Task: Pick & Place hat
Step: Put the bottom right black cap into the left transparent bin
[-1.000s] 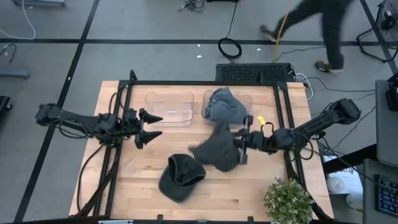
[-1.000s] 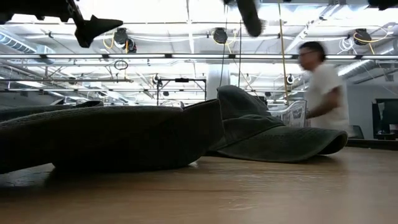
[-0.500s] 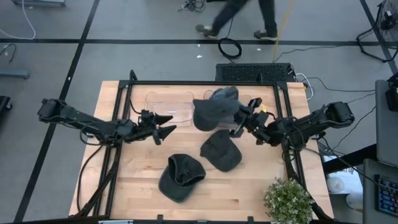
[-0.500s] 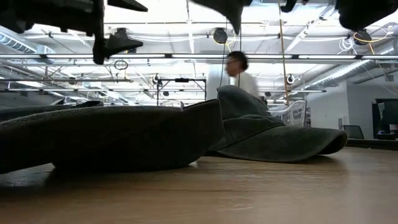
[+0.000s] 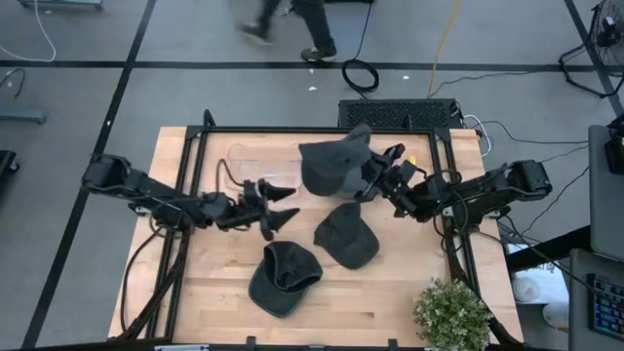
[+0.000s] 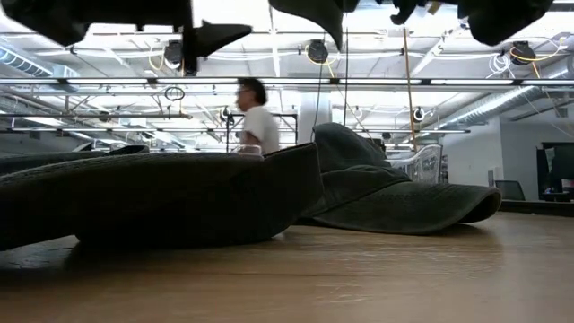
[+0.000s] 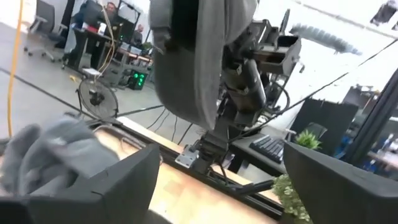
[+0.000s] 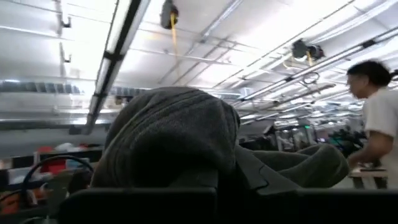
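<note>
My right gripper (image 5: 373,178) is shut on a dark grey hat (image 5: 331,166) and holds it high over the table's far middle. The hat also shows in the left wrist view (image 7: 199,62), in the right wrist view (image 8: 174,137), and at the top of the low view (image 6: 314,13). Two more dark hats lie on the table, one in the middle (image 5: 346,234) and one nearer the front (image 5: 283,278). My left gripper (image 5: 288,205) is open and empty. It hovers left of the middle hat and points toward the table's right. My right gripper holds the hat by its right-hand edge (image 5: 363,175), coming from the table's right and slanting a little toward the far side. The hat itself hides the fingertips in the right wrist view. The hat hangs slack from the hold (image 7: 193,93), lifted clear of the table.
A clear bin (image 5: 255,161) stands at the far side, left of the held hat. A potted plant (image 5: 450,314) stands at the near right corner. A black frame (image 5: 292,130) runs round the table. A person (image 6: 256,121) walks in the room beyond.
My right gripper has risen and gone toward the table's far edge with the hat, lifting it clear off the middle hat, which stays on the table. My left gripper has gone toward the table's right, closer to the hats.
</note>
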`<state>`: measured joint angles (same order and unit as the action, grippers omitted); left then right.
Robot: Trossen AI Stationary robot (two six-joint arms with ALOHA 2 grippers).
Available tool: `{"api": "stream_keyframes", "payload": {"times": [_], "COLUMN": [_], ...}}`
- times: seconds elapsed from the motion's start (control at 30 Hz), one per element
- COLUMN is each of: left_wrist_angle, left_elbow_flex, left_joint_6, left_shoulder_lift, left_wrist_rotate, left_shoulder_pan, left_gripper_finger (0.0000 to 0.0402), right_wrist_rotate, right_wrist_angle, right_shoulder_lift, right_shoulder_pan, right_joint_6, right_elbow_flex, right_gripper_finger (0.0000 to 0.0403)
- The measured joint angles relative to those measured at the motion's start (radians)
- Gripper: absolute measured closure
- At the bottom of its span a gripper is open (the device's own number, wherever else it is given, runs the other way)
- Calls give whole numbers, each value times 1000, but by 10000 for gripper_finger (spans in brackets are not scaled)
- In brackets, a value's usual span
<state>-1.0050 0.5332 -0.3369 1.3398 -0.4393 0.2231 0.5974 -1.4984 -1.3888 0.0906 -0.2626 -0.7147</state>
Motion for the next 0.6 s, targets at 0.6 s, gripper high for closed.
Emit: {"api": "stream_keyframes", "payload": {"times": [0.6], "left_wrist_angle": [7], "left_elbow_flex": [346], "left_joint_6": [153], "left_shoulder_lift": [324], "left_wrist_rotate": [-24], "left_shoulder_pan": [-54], "left_gripper_finger": [70], "right_wrist_rotate": [-23], "right_wrist_angle": [50], "right_shoulder_lift": [0], "right_shoulder_pan": [0], "right_joint_6": [-20], "right_elbow_flex": [-80], "right_gripper_finger": [403]}}
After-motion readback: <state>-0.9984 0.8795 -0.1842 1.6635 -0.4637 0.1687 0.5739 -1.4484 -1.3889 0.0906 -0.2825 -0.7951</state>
